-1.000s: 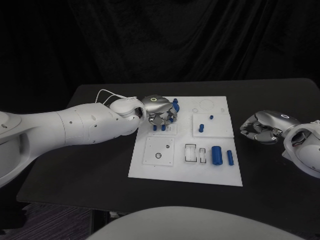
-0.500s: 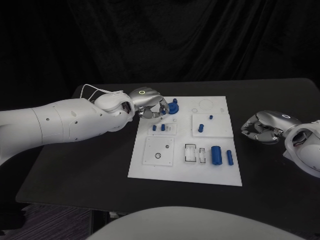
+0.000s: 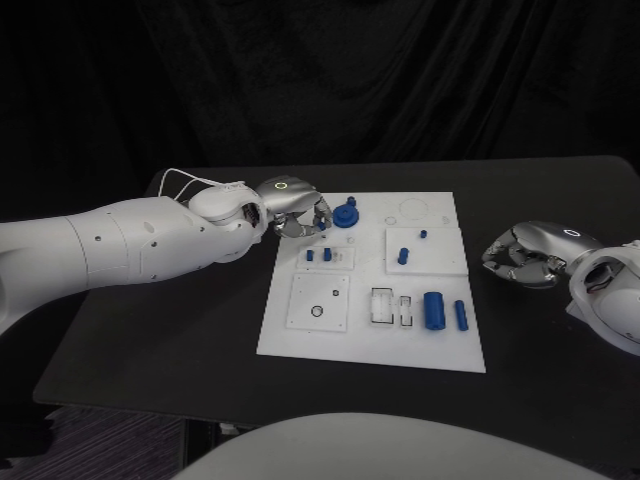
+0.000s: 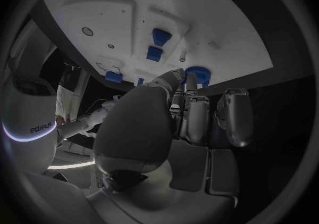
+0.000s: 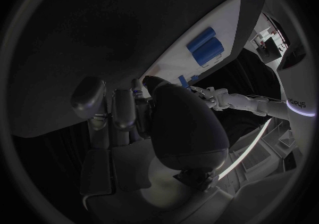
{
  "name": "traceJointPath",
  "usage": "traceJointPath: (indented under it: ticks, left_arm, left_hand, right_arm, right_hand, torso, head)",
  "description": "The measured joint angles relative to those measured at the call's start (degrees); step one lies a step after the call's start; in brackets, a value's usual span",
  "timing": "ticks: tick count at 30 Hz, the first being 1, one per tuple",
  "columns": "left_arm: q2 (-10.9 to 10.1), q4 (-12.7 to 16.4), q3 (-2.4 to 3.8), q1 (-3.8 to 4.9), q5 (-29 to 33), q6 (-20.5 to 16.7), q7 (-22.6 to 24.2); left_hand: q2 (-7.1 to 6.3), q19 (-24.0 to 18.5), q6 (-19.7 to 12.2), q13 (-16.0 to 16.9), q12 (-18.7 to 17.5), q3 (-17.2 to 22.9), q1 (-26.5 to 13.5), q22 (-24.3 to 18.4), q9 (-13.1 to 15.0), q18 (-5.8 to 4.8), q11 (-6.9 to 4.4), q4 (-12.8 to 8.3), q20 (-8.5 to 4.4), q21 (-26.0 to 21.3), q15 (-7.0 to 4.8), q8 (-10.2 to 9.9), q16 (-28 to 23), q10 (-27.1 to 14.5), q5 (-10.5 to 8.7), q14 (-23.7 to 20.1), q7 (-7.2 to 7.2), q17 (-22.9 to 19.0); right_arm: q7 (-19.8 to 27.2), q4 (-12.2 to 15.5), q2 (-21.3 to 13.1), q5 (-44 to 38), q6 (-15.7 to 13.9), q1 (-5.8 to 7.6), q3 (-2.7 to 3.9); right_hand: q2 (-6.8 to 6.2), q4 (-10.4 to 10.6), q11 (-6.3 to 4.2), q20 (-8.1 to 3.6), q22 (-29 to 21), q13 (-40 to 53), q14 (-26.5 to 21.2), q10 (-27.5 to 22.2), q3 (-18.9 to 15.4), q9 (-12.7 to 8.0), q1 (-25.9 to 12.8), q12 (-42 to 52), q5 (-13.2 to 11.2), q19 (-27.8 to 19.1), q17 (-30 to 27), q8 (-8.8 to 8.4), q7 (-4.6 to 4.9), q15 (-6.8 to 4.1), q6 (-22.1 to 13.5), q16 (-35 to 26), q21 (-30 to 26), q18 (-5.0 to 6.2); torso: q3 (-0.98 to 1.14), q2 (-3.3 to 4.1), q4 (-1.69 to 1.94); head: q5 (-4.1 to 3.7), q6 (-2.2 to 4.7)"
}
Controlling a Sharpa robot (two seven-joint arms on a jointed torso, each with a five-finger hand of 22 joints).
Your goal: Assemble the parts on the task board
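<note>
The white task board (image 3: 407, 340) lies in the middle of the table. My left hand (image 3: 294, 205) hovers at its far left corner, fingers closed on a small blue part, their tips just beside a blue round part (image 3: 349, 213) (image 4: 197, 73) that stands there. Two short blue pegs (image 3: 317, 255) (image 4: 158, 44) stand in the board nearer me than that hand. More blue pegs (image 3: 402, 257) stand further right, and two blue cylinders (image 3: 433, 310) (image 5: 202, 46) lie at the near right. My right hand (image 3: 529, 255) hovers closed above the table to the right of the board, empty.
A small white plate with round holes (image 3: 320, 298) and two slotted recesses (image 3: 391, 306) sit on the board's near half. A thin white cable (image 3: 190, 180) loops at my left wrist. Bare black table (image 3: 162, 330) surrounds the board.
My left hand has drawn back from above the two short pegs to the board's far left corner and is still moving. The right hand and the parts on the board have not moved.
</note>
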Motion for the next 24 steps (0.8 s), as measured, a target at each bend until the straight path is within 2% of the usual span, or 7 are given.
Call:
traceJointPath:
  ticks: [5,12,24]
  left_arm:
    - [0.2,-0.6,-0.02,-0.48,0.0,0.5,-0.3]
    - [0.4,-0.8,-0.01,-0.61,0.0,1.1,-0.6]
    - [0.9,-1.1,-0.01,-1.06,0.0,2.0,-1.1]
  left_hand:
    - [0.1,0.0,0.0,0.0,0.0,-0.2,-0.2,0.0,0.0,0.0,0.08,0.2,0.0,0.0,0.0,0.0,0.0,0.1,0.0,0.0,0.0,0.0]
    - [0.15,0.0,0.0,-0.1,-0.2,-0.2,-0.3,0.0,0.0,0.0,0.09,0.2,0.0,0.0,0.0,-0.2,0.0,0.1,-0.1,0.0,0.01,-0.2]
    - [0.15,0.0,-0.2,-0.4,-0.7,-0.2,-0.3,0.0,-0.3,0.0,0.38,0.2,0.0,-0.4,0.2,-0.4,-0.2,0.0,-0.45,-0.2,0.42,-0.6]
  right_arm:
    - [0.0,-0.2,0.1,0.0,0.0,0.0,0.0]
    - [-0.1,-0.3,0.1,0.0,0.0,0.0,0.0]
    - [-0.2,-0.3,0.2,0.5,0.0,0.0,0.01]
  right_hand:
    - [0.0,0.0,0.0,0.0,0.0,0.0,0.0,0.0,0.0,0.0,0.0,0.0,0.0,0.0,0.0,0.0,0.0,0.0,0.0,0.0,0.0,0.0]
    - [0.0,0.0,0.0,0.0,0.0,0.0,0.0,0.0,0.0,0.0,0.0,0.0,0.0,0.0,-0.1,-0.28,0.2,0.0,-0.2,0.0,0.0,0.0]
    - [0.0,0.0,0.0,0.0,0.0,0.0,0.0,0.0,0.0,-0.1,0.0,0.0,0.0,0.0,-0.1,-0.28,0.2,0.0,-0.2,0.0,0.0,0.0]
  torso:
    - [-0.1,0.07,0.16]
    - [-0.12,0.02,0.12]
    - [-0.03,-0.16,-0.08]
  head:
    - [-0.16,0.0]
    - [0.03,0.0]
    - [-0.2,0.0]
